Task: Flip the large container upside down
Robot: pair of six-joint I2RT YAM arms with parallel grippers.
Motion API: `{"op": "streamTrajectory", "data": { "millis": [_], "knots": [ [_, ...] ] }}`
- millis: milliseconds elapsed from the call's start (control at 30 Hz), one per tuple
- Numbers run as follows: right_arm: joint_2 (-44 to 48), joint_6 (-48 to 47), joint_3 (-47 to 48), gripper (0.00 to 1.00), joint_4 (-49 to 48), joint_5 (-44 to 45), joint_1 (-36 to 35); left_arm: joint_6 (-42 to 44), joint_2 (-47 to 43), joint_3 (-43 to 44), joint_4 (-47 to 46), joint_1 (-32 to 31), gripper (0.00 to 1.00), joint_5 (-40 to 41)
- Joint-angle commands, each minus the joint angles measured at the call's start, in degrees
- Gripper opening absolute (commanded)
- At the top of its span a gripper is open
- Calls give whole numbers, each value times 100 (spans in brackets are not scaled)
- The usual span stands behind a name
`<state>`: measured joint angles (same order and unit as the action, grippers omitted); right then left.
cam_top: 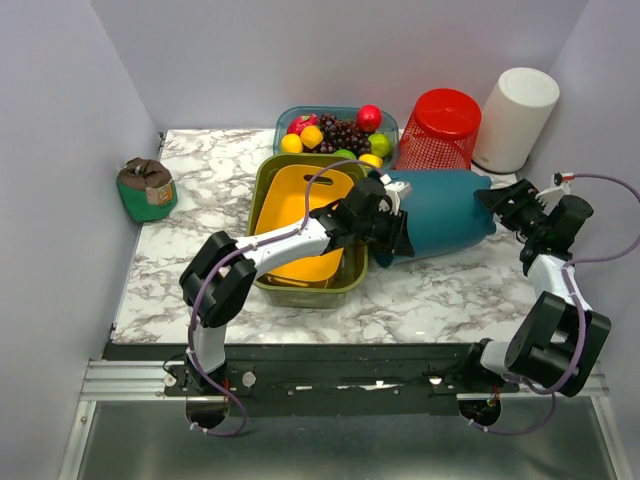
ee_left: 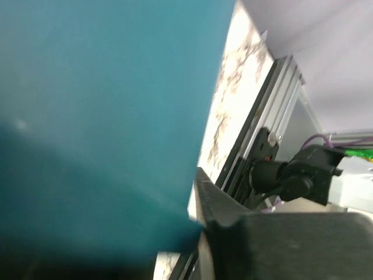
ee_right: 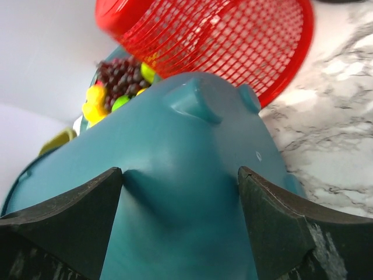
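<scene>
My right claw [ee_right: 179,175] stands wide apart, straddling the base end of the large container [cam_top: 445,210], which lies on its side on the table [cam_top: 430,295]. My left claw [cam_top: 392,228] sits at its rim, and I cannot tell whether it is clamped. A red basket [cam_top: 440,125] stands just behind and an olive tray [cam_top: 262,195] just left, with open marble on the near side.

container [cam_top: 445,212]: teal | basket [cam_top: 440,128]: red mesh | table [cam_top: 200,200]: white-grey marble | tub [cam_top: 305,295]: olive | cylinder [cam_top: 515,118]: white

text: none legible | label: orange patch on green pouch [cam_top: 147,190] | status: too small to read
</scene>
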<state>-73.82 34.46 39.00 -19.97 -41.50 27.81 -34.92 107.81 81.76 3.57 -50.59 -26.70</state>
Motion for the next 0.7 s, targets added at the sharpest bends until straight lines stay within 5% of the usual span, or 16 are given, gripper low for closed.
{"op": "streamTrajectory", "data": {
  "millis": [0, 667],
  "knots": [
    [-35, -413, 37, 88, 19, -1130, -39, 310, 372, 85, 749, -4, 40, -327],
    [1080, 52, -121, 83, -350, -2337, -232, 451, 311, 473, 1137, 31, 65, 261]
  ]
}}
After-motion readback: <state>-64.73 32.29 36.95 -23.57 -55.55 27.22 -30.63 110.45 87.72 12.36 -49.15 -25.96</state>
